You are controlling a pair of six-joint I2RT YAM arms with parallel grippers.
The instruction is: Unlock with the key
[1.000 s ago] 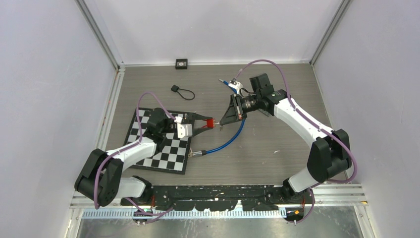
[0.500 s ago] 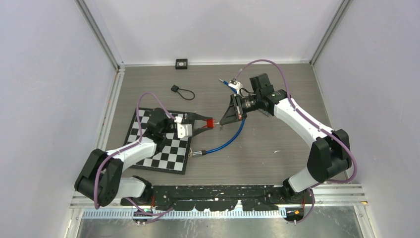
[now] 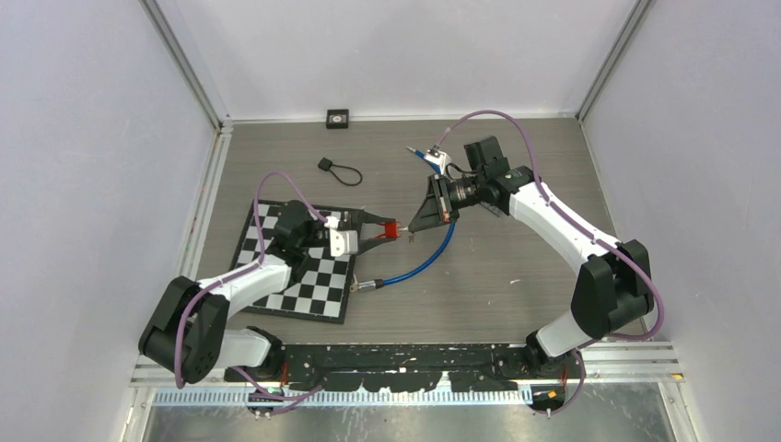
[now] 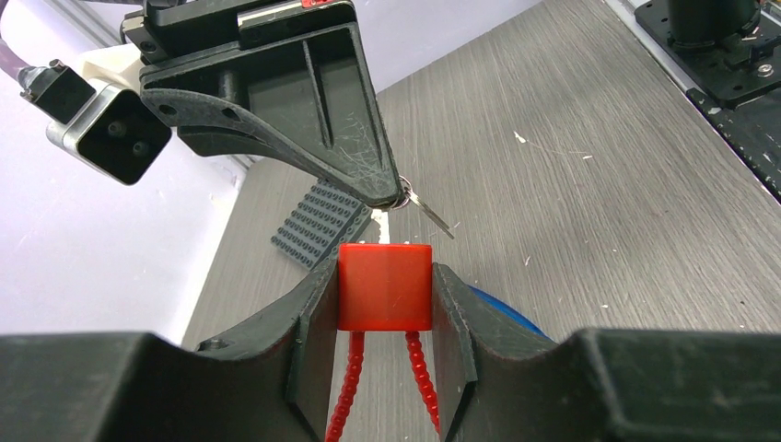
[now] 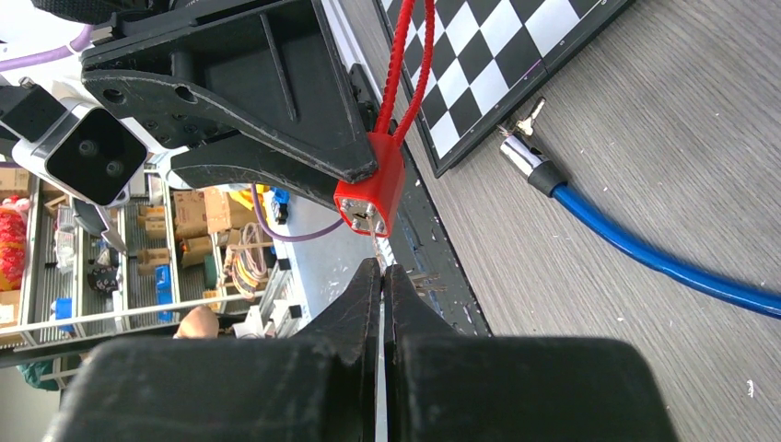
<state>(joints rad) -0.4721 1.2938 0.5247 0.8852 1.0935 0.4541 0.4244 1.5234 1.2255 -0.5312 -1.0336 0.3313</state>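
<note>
The left gripper point(image 4: 385, 293) grasps the red lock point(image 5: 370, 195) at the centre of the top view, held above the table point(image 3: 516, 267). The right gripper point(image 5: 381, 276) is clenched on the key point(image 4: 431, 210), just beside the lock.

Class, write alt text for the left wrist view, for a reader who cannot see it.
The left gripper clamps a red lock, whose red cable hangs below. Just beyond it, the shut right gripper holds a key at its tip, close to the lock's top, above a wooden table.
</note>
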